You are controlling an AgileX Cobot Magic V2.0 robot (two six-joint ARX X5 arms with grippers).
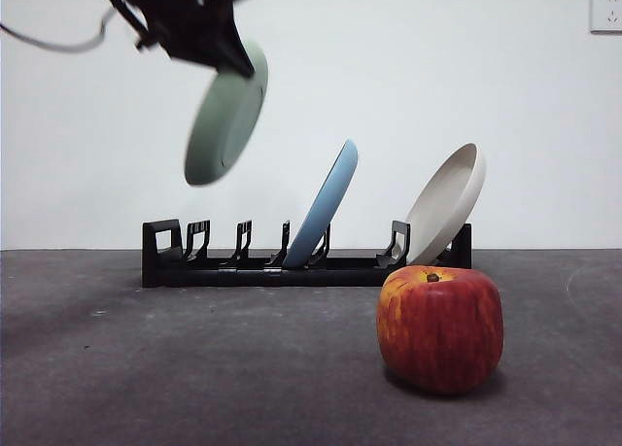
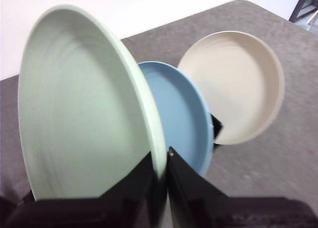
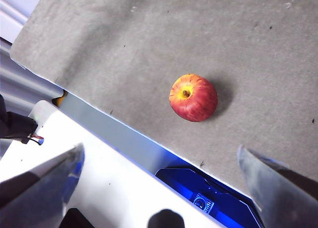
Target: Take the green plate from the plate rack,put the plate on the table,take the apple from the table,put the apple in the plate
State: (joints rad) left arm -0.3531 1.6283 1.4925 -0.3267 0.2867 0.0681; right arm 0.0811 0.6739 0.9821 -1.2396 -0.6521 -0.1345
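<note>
Green plate (image 2: 74,109) rim between left tool (image 2: 160,171) jaws, above plate rack (image 1: 262,266).

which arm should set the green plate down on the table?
Left. Its fingers already clamp the round pale sage-green plate, lifted clear of the black slotted plate rack. The right gripper hangs open, high above the red apple.

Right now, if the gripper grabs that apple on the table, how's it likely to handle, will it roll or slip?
The apple is round, so a nudge would probably roll it across the flat table. Its skin looks smooth and glossy, so the jaws may slip. It seems firm and fairly heavy for its size.
</note>
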